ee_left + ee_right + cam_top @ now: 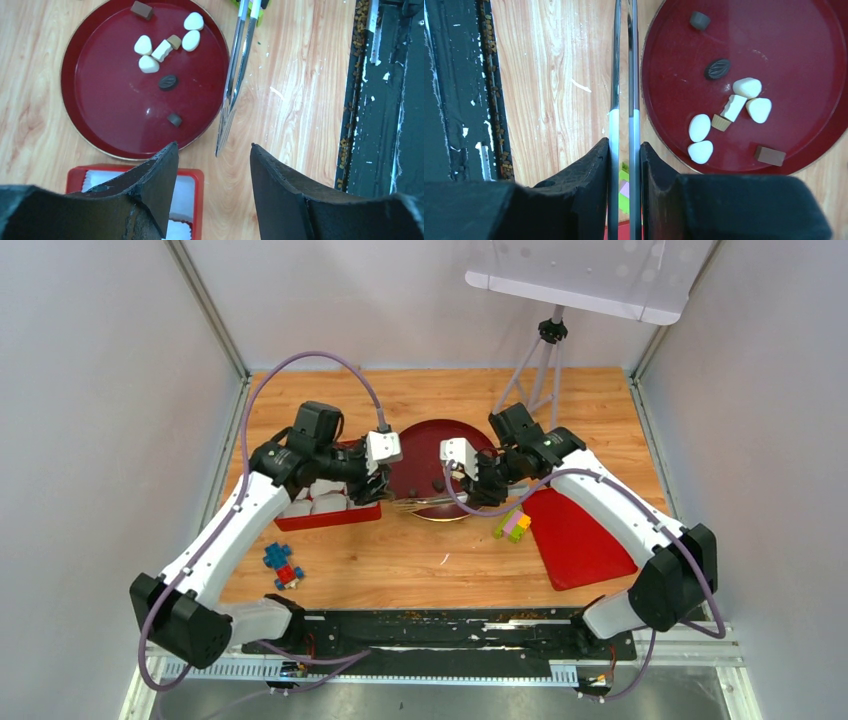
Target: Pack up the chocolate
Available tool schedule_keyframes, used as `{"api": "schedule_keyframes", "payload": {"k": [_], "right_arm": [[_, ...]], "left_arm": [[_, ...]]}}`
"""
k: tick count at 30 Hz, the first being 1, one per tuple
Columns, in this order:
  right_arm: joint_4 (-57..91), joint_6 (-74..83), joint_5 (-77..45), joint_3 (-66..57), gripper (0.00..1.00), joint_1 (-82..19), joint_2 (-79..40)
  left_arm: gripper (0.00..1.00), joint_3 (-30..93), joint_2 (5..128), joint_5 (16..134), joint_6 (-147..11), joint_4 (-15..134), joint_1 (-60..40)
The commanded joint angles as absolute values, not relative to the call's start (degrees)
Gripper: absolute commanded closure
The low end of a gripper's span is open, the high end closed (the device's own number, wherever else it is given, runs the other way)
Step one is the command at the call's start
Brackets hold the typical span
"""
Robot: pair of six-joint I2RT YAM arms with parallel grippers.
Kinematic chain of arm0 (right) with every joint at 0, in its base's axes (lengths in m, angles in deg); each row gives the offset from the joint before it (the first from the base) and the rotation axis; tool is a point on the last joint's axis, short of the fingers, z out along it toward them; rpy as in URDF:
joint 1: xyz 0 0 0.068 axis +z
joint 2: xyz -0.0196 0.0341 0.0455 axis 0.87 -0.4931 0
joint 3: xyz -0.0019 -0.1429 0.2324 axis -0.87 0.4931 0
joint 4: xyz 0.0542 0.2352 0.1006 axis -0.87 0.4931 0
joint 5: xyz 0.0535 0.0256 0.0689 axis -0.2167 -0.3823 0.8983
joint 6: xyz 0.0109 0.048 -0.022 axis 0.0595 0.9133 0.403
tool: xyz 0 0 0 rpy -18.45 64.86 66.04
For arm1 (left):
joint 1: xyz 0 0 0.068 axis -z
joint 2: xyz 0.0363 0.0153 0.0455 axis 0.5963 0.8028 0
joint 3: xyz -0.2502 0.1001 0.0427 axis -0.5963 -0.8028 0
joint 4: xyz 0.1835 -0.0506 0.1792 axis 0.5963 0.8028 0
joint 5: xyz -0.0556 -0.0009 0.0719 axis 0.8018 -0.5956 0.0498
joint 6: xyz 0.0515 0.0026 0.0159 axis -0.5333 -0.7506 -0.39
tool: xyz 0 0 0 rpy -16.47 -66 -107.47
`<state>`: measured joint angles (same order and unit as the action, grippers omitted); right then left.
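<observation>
Several chocolates lie on a round dark red plate (100,120): cream ovals (143,45), a dark oval (168,81) and a dark lump (174,119). They also show in the right wrist view, with cream pieces (699,127) and a brown block (770,155). My right gripper (624,145) is shut on metal tongs (623,75), which lie along the plate's near edge (430,506). My left gripper (212,146) is open and empty, above the wood just past the tong tips (223,130). A red box (197,200) with white paper cups (182,195) sits under the left gripper's fingers.
In the top view the red box (320,515) sits left of the plate (440,440), and a red lid (575,535) lies at the right. Toy blocks lie at the front left (283,565) and beside the lid (513,525). A tripod (540,360) stands at the back.
</observation>
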<state>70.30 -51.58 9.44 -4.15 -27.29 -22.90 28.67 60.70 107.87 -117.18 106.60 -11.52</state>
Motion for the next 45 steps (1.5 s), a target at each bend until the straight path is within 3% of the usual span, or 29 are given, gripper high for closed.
{"api": "schedule_keyframes", "payload": {"k": [1, 9, 13, 30, 35, 45], "right_arm": [[68.9, -54.1, 9.4, -4.8, 0.89, -27.5, -19.4], [69.5, -54.4, 11.8, -5.8, 0.87, -27.2, -18.1], [68.7, -51.9, 12.5, -6.5, 0.87, -27.2, -18.3], [65.9, -42.1, 17.2, -8.8, 0.85, -29.6, -19.4], [65.9, -38.5, 23.7, -9.8, 0.77, -32.6, -21.7], [74.7, -44.4, 26.5, -14.3, 0.54, -33.8, -27.5]], "left_arm": [[0.37, 27.3, 64.1, 112.0, -116.3, 104.3, -11.3], [0.36, 24.8, 68.4, 116.0, -117.0, 95.4, -8.1], [0.40, 26.8, 71.1, 117.0, -118.4, 96.9, -6.2], [0.73, 31.3, 80.1, 124.1, -120.4, 98.1, -5.8], [0.81, 30.7, 80.4, 126.2, -117.9, 95.1, -6.3], [0.87, 32.1, 82.3, 128.6, -116.6, 94.7, -7.3]]}}
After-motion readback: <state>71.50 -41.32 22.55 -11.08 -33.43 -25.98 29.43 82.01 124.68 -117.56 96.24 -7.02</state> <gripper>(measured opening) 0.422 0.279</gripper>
